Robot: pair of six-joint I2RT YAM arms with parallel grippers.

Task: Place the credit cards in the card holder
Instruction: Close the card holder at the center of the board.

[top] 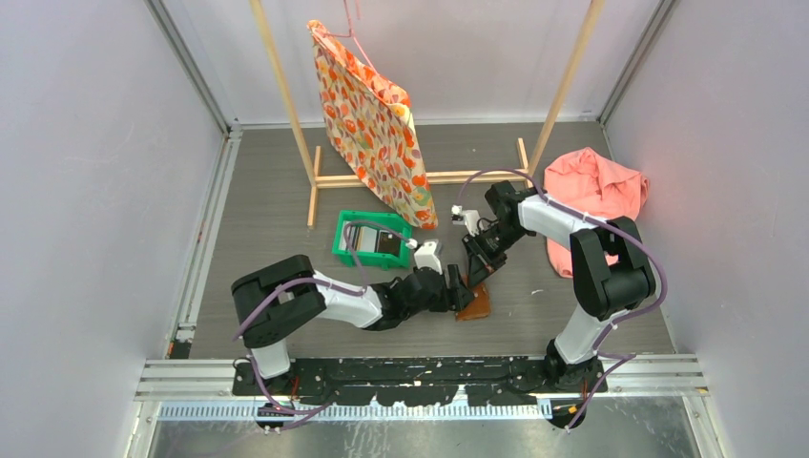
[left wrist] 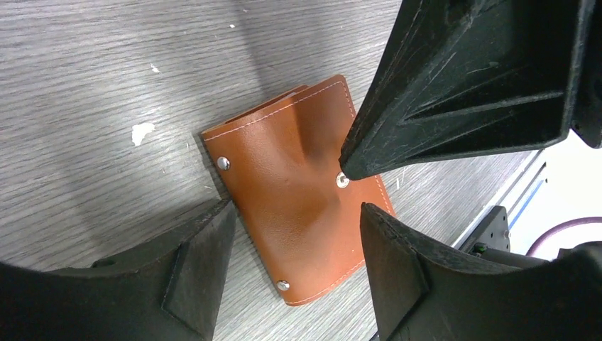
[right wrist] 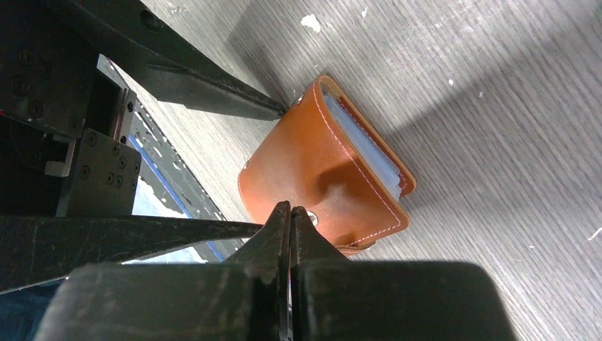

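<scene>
The card holder [top: 476,304] lies folded shut on the counter [top: 267,219], close to the near edge and a little right of the middle, between my two arms. My left tool [left wrist: 294,213] hangs over it with its fingers [left wrist: 195,273] spread wide, one on each side of the brown leather; from the right wrist, the tip of one of them looks to touch a corner of the card holder, the other stands apart. My right tool [right wrist: 291,212] has its fingers pressed together with nothing between them, and the joined tip rests on the outer flap of the card holder just beside a small metal stud [right wrist: 313,219]. The leather dents under that tip. In the open side of the fold a pale blue-grey edge [right wrist: 363,147] shows, thin and flat; I cannot tell how many cards make it. Farther back, left of the middle of the counter, the green bin [top: 342,250] holds dark and grey credit cards [top: 377,240], too small to count
</scene>
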